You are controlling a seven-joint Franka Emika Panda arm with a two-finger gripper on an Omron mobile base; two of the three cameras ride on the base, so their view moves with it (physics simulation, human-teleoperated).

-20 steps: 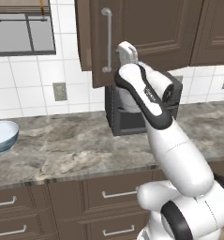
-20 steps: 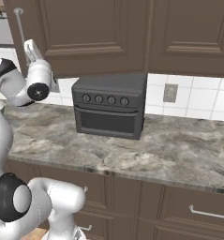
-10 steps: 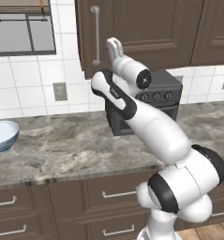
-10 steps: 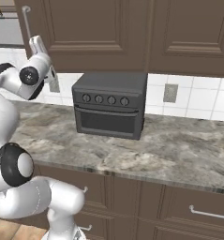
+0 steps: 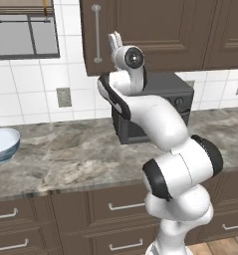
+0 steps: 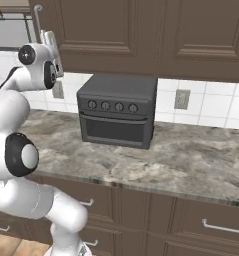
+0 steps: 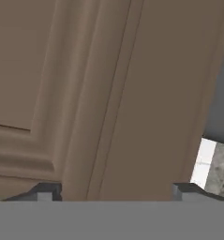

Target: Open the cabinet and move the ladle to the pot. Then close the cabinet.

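Observation:
The cabinet [image 5: 155,30] is a dark brown wall unit, and its raised-panel door is shut. Its long silver bar handle [image 5: 96,32] runs down the door's left side, and the handle [image 6: 38,20] also appears at the top left of the right base view. My gripper [image 5: 114,40] points up at the door, just right of the handle and level with its lower part. In the hand view the gripper [image 7: 118,192] faces the door panel [image 7: 85,93] from close up. Its fingertips [image 7: 48,190] stand wide apart, open, with nothing between them. The ladle and the pot are out of view.
A dark grey oven box [image 6: 118,112] with knobs stands on the marble counter [image 5: 65,154] under the cabinet, behind my arm. A pale blue-white bowl [image 5: 1,144] sits at the counter's far left. Brown drawers [image 5: 120,204] run below the counter.
My hand has shifted a little at the cabinet door near the handle, and the arm has folded up. Neither base view has shifted.

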